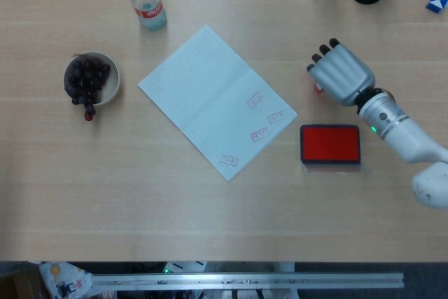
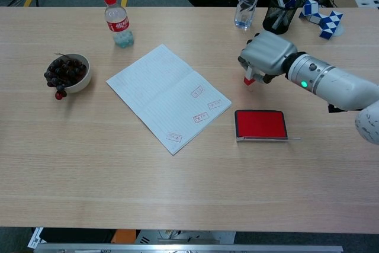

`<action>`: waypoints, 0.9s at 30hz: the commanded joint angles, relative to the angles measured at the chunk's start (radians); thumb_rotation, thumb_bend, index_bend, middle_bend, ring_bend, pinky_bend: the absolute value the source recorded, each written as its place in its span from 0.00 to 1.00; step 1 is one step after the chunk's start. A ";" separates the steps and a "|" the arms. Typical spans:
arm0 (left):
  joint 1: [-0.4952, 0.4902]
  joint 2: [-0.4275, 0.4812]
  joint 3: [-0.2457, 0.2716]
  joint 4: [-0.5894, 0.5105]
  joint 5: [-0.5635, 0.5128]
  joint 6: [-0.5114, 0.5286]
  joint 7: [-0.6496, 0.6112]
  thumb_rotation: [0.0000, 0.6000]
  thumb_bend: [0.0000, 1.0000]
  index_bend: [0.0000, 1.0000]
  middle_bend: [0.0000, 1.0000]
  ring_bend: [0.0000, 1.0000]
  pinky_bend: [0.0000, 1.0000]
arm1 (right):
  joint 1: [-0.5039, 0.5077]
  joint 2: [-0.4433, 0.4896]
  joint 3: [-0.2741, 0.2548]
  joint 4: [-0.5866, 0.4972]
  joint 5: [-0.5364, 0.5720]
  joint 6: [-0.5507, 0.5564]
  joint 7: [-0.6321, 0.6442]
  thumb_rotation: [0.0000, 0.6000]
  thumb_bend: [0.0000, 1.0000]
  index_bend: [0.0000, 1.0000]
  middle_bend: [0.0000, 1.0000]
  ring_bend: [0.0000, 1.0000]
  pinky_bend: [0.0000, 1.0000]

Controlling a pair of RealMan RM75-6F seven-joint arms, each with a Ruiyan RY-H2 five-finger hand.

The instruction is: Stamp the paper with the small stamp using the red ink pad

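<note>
A pale wooden counter (image 1: 210, 201) seen from above and from the front. The right robot hand (image 2: 267, 54), silver with dark fingertips, hovers above the counter beyond the flat red ink pad (image 2: 260, 124), its fingers curled down around a small red-and-white stamp (image 2: 249, 79) whose base points downward, clear of the surface. To the left, well apart from the robot hand, lies a white lined sheet of paper (image 1: 210, 96) turned at an angle, bearing four small red rectangular stamp marks (image 1: 258, 134) near its right corner. Further left stand a white bowl of dark cherries (image 1: 91, 78) and a small clear bottle with a red cap (image 1: 148, 4).
</note>
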 commanded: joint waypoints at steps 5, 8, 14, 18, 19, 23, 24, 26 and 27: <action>-0.001 -0.001 0.000 0.001 0.000 -0.001 0.000 1.00 0.22 0.13 0.11 0.15 0.14 | -0.012 -0.030 -0.006 0.042 0.008 -0.019 0.012 1.00 0.32 0.68 0.44 0.32 0.30; 0.000 0.000 0.000 0.001 -0.001 0.001 -0.002 1.00 0.22 0.13 0.11 0.15 0.14 | -0.015 -0.039 -0.004 0.054 0.011 -0.023 0.015 1.00 0.31 0.65 0.43 0.31 0.29; 0.000 -0.001 0.000 0.003 -0.002 -0.001 -0.002 1.00 0.22 0.13 0.11 0.15 0.14 | -0.018 -0.045 -0.002 0.060 0.013 -0.030 0.015 1.00 0.30 0.58 0.41 0.29 0.29; 0.000 -0.001 0.000 0.004 -0.003 0.000 -0.003 1.00 0.22 0.13 0.11 0.15 0.14 | -0.021 -0.046 0.002 0.058 0.015 -0.029 0.016 1.00 0.29 0.54 0.40 0.28 0.27; 0.000 -0.001 0.000 0.004 -0.003 0.001 -0.004 1.00 0.22 0.13 0.11 0.15 0.14 | -0.021 -0.045 0.003 0.057 0.016 -0.030 0.015 1.00 0.29 0.52 0.39 0.28 0.27; 0.000 0.000 0.000 0.004 -0.003 0.001 -0.003 1.00 0.22 0.13 0.11 0.15 0.14 | -0.021 -0.045 0.006 0.053 0.019 -0.033 0.011 1.00 0.28 0.49 0.39 0.27 0.27; 0.000 0.000 0.000 0.004 -0.003 0.001 -0.003 1.00 0.22 0.13 0.11 0.15 0.14 | -0.022 -0.045 0.006 0.052 0.020 -0.034 0.010 1.00 0.28 0.49 0.38 0.27 0.27; 0.000 0.000 0.000 0.004 -0.003 0.000 -0.004 1.00 0.22 0.13 0.11 0.15 0.14 | -0.021 -0.045 0.008 0.050 0.021 -0.037 0.010 1.00 0.26 0.47 0.38 0.27 0.27; 0.001 0.000 0.000 0.004 -0.004 0.001 -0.004 1.00 0.22 0.13 0.11 0.15 0.14 | -0.021 -0.045 0.009 0.050 0.022 -0.038 0.010 1.00 0.26 0.47 0.38 0.27 0.27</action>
